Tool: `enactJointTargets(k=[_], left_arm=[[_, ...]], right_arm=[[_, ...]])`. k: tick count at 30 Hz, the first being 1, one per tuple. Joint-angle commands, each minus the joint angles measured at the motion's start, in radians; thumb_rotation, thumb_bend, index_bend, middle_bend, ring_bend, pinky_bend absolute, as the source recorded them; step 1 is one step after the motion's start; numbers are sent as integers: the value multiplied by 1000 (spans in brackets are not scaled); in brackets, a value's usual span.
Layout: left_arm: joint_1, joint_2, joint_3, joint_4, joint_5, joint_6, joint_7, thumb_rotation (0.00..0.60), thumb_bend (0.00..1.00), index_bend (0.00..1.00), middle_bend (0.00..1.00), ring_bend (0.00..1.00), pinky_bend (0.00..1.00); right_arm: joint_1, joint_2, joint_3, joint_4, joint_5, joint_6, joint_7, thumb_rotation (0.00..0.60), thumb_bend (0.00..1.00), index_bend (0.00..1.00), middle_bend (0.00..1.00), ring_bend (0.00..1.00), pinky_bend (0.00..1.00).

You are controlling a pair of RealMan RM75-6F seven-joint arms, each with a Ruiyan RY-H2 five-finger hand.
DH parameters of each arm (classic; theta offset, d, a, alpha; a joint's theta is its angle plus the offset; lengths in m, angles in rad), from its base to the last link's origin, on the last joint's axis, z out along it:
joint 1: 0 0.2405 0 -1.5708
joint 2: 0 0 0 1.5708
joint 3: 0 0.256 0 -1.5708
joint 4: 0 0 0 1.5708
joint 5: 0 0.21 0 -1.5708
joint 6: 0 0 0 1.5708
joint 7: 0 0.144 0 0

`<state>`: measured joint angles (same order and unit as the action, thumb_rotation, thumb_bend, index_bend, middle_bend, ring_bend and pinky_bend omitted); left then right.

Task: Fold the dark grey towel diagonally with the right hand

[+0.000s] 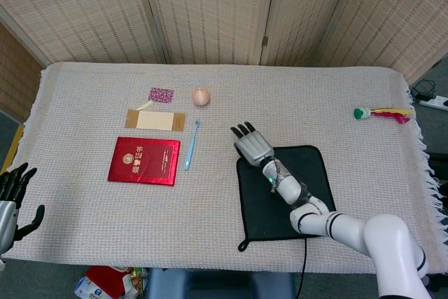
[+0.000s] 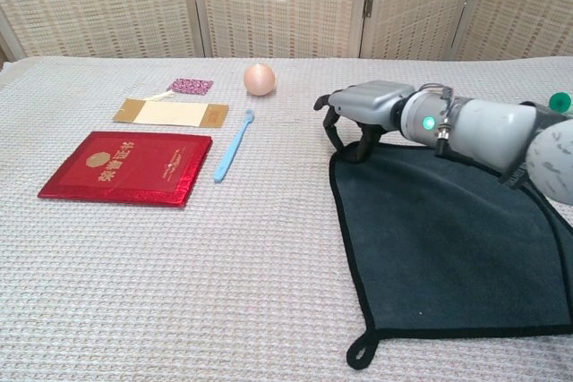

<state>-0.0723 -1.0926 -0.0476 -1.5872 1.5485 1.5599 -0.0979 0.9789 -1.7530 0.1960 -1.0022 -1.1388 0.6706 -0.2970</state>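
The dark grey towel (image 1: 283, 188) (image 2: 448, 239) lies spread on the table's right half, black-edged, with a loop at its near left corner. My right hand (image 1: 251, 145) (image 2: 360, 112) hovers palm down over the towel's far left corner. Its fingers (image 2: 329, 123) bend down beyond the edge, and the thumb tip touches the cloth. The corner is pinched in the hand, just starting to lift. My left hand (image 1: 11, 195) hangs past the table's near left edge, fingers spread and empty; only the head view shows it.
Left of the towel lie a blue toothbrush (image 1: 192, 144) (image 2: 233, 146), a red booklet (image 1: 144, 161) (image 2: 127, 167), a tan card (image 1: 155, 120), a small patterned patch (image 1: 161, 94) and a peach ball (image 1: 201, 96) (image 2: 260, 79). A green-tipped toy (image 1: 381, 113) sits far right.
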Motion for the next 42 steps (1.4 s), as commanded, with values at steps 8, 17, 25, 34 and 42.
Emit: enactJointTargets(k=[8,17,25,34,42], left_arm=[[-4,-12,21,-15,34,-8,18,600,520,87,55,0,0],[-7,-36,21,-15,34,-13,71,600,520,86,55,0,0],[-9,-40,24,-15,37,-15,80,600,519,86,55,0,0],[-11,-43,30,-16,44,-20,86,600,520,86,55,0,0],[-13,-45,30,-15,40,-26,89,600,520,78,55,0,0]], right_arm=[[-310,367,-244,-410,-266,333,109,600,489,681,112,18,0],[-448,450,-364,-387,-394,450,251,600,489,686,117,20,0],[-525,436,-415,-320,-485,519,280,600,489,690,122,19,0],[-580,437,-425,-296,-521,554,261,600,489,690,122,19,0],[-611,429,-425,-261,-528,550,266,600,489,691,122,21,0]])
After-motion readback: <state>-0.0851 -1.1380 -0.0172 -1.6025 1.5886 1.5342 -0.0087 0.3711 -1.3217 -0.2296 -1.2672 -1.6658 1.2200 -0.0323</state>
